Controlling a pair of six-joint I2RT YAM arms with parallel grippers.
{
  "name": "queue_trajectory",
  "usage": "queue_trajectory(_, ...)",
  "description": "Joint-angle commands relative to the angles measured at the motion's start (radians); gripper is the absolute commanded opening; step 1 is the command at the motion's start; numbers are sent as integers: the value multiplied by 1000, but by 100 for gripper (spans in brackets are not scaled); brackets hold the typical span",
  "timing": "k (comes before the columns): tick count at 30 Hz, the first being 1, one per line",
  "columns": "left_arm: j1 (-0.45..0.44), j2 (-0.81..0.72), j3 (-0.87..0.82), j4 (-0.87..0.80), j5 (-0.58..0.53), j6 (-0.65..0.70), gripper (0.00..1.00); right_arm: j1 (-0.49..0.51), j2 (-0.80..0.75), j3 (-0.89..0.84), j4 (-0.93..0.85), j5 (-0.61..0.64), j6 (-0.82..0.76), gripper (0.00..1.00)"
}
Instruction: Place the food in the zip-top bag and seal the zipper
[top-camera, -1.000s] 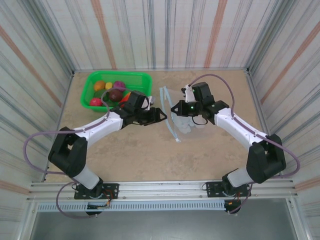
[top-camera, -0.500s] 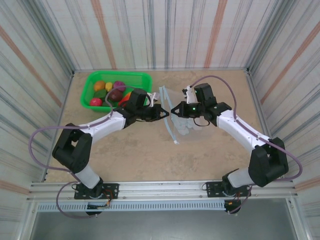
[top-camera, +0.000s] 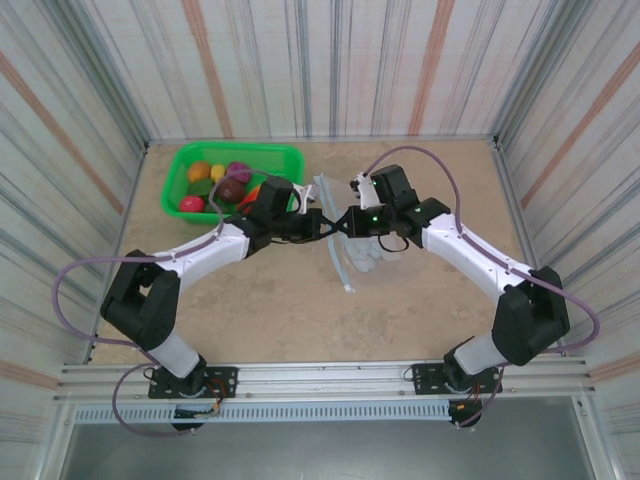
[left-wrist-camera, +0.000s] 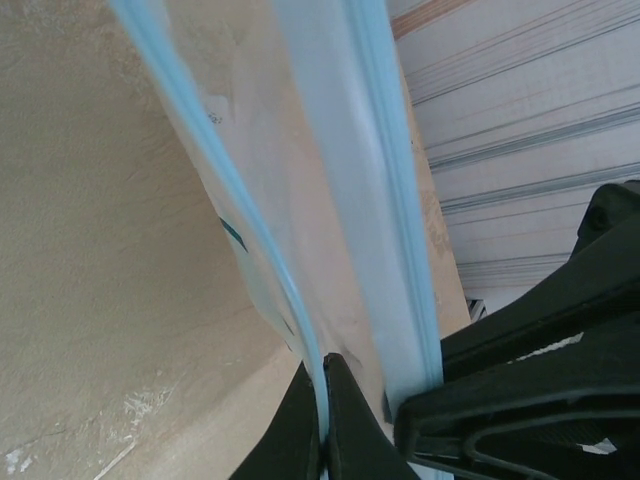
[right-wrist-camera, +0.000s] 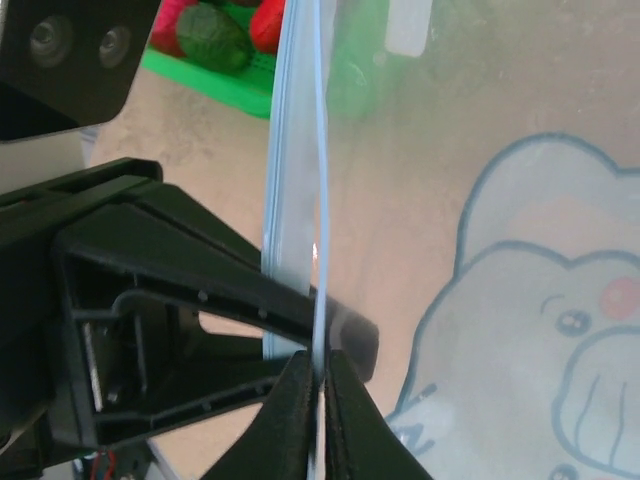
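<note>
The clear zip-top bag (top-camera: 368, 250) with its pale blue elephant print (right-wrist-camera: 545, 300) lies mid-table, its mouth facing left. My left gripper (top-camera: 322, 223) is shut on one light-blue lip of the zipper (left-wrist-camera: 268, 245), pinched between the black fingertips (left-wrist-camera: 345, 410). My right gripper (top-camera: 343, 222) is shut on the other zipper lip (right-wrist-camera: 320, 150) and stands tip to tip with the left. The two lips stand slightly apart. The food (top-camera: 222, 183), several colourful toy fruits and vegetables, sits in the green basket (top-camera: 282, 152). A green piece (right-wrist-camera: 215, 38) and a red piece (right-wrist-camera: 270, 22) show beyond the bag.
The green mesh basket stands at the back left, close behind my left arm (top-camera: 215, 245). Striped walls (top-camera: 330, 70) close in the table on three sides. Bare tan tabletop (top-camera: 330, 320) stretches in front of the bag.
My left gripper, open and short of the bag a second ago, has moved right onto the bag's edge and shut on it. The right gripper has shifted slightly left with the bag.
</note>
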Motion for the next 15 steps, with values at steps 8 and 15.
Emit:
queue_trajectory(8, 7, -58, 5, -135, -82, 52, 0, 103, 20, 161, -239, 456, -98, 0)
queue_trajectory(15, 51, -75, -6, -213, -119, 56, 0, 150, 42, 277, -417, 764, -122, 0)
